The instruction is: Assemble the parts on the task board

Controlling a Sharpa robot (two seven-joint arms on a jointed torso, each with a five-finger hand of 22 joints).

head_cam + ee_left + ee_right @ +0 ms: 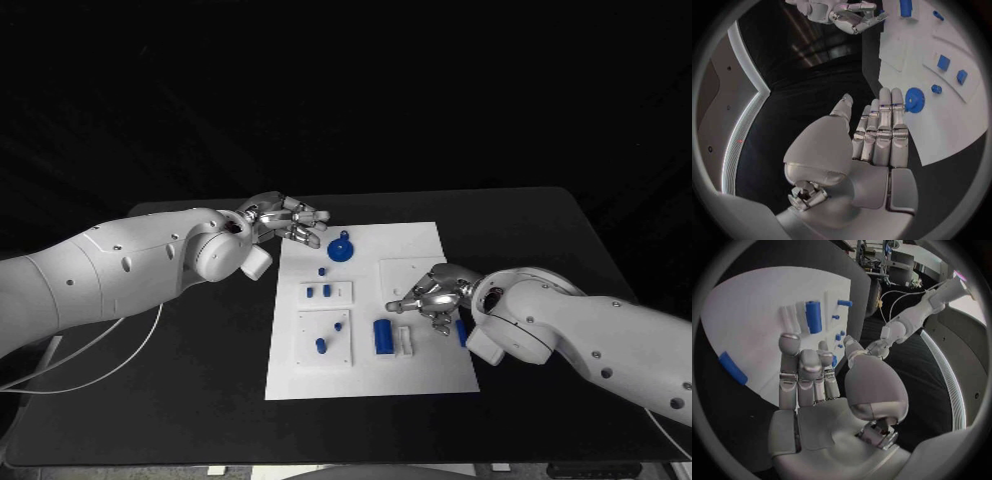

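The white task board (pixel 433 240) lies in the middle of the black table. A round blue gear-like part (pixel 340 248) rests near its far left corner. My left hand (pixel 289 218) hovers just beside that part, fingers straight and together, holding nothing; in the left wrist view the gear (pixel 914 99) lies just past the fingertips (pixel 886 97). A blue cylinder (pixel 384 335) lies on the board's near half. My right hand (pixel 430 296) is over the board's right side, fingers apart, with nothing in it. A blue bar (pixel 732 368) lies at the board's right edge.
Small blue pegs (pixel 322 345) stand in a square block on the near left of the board, and two blue tabs (pixel 317 291) sit in a smaller block above it. Bare black table (pixel 202 380) surrounds the board on all sides.
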